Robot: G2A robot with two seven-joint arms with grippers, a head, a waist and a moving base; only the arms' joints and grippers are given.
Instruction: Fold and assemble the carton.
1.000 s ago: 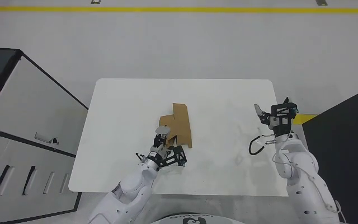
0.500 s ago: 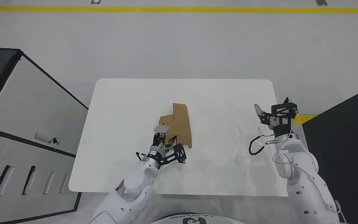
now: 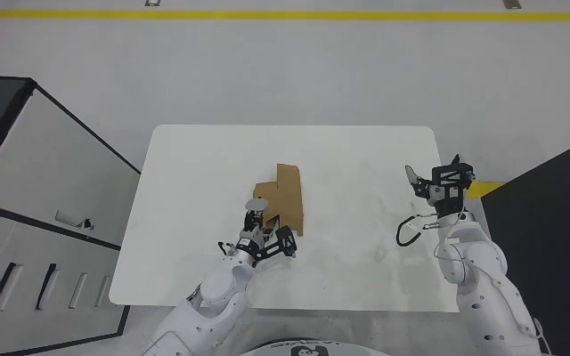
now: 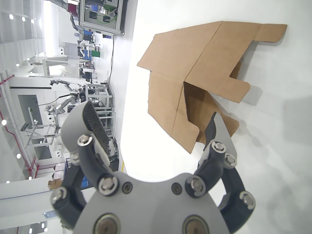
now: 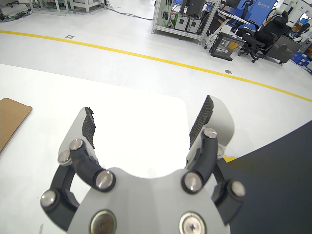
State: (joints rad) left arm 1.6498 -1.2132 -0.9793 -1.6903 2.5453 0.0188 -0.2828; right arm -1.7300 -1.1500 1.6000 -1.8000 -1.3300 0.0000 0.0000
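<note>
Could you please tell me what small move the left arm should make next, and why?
Probably ease the left gripper forward and close on the near flap of the carton: the jaws stand open, the flap's raised edge lies just ahead between them, and nothing is held. The right gripper, also open, hovers by the table edge, well clear.
</note>
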